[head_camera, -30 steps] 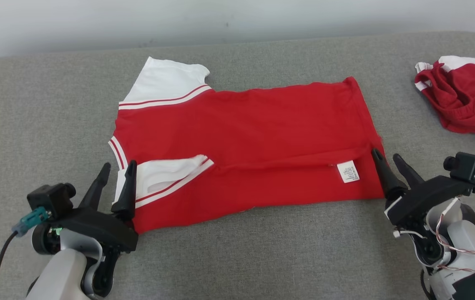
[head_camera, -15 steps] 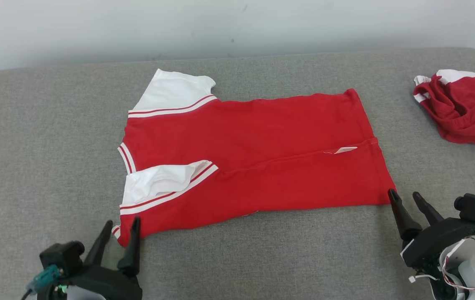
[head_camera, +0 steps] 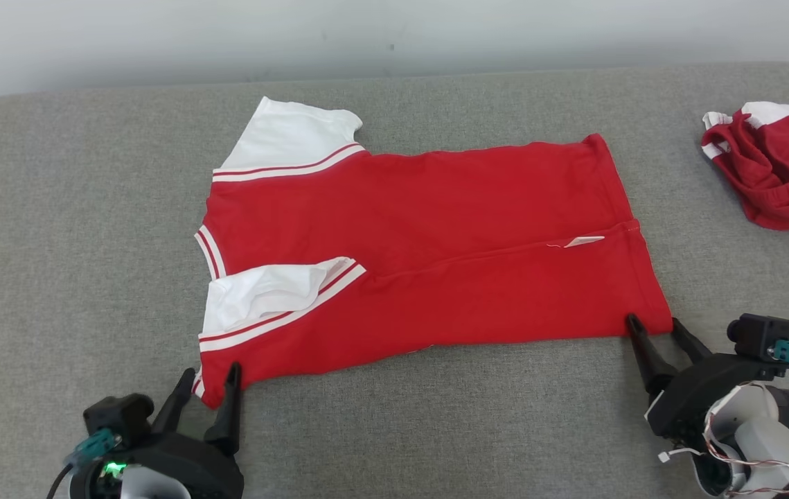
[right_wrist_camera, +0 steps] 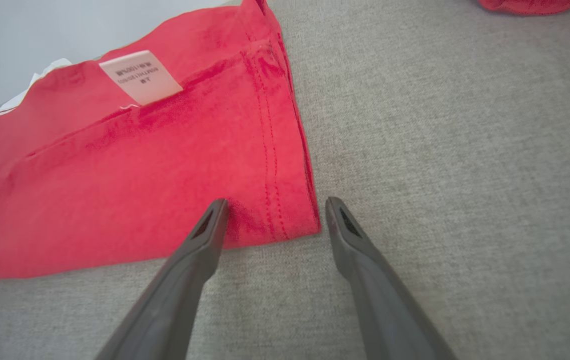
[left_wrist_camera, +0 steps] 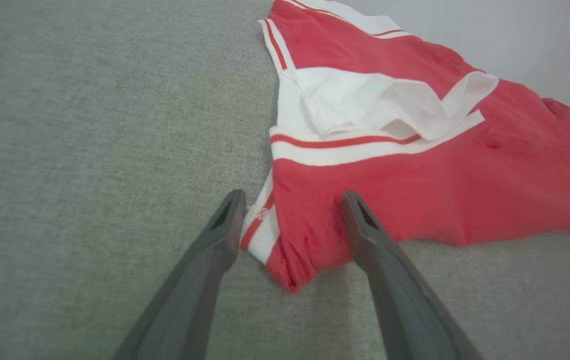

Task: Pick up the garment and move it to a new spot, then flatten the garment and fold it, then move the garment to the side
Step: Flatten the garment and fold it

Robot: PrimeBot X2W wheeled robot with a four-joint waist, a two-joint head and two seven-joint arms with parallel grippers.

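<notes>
The garment (head_camera: pixel 422 242), a red shirt with white striped sleeves, lies flat on the grey padded surface, its near long side folded over toward the middle. My left gripper (head_camera: pixel 209 378) is open at the shirt's near left corner; in the left wrist view that corner (left_wrist_camera: pixel 290 250) lies between the spread fingers of the left gripper (left_wrist_camera: pixel 292 200). My right gripper (head_camera: pixel 654 324) is open at the near right hem corner. The right wrist view shows the right gripper (right_wrist_camera: pixel 275 205) straddling the stitched hem corner (right_wrist_camera: pixel 285 210), with a white label (right_wrist_camera: pixel 139 77) further up the cloth.
A second red and white garment (head_camera: pixel 775 166) lies crumpled at the far right of the grey surface (head_camera: pixel 75 242). A pale wall runs along the back edge. Bare grey padding surrounds the shirt on the left and in front.
Both grippers have come down to the shirt's near corners. The label now sticks up at the fold line. The head camera has shifted.
</notes>
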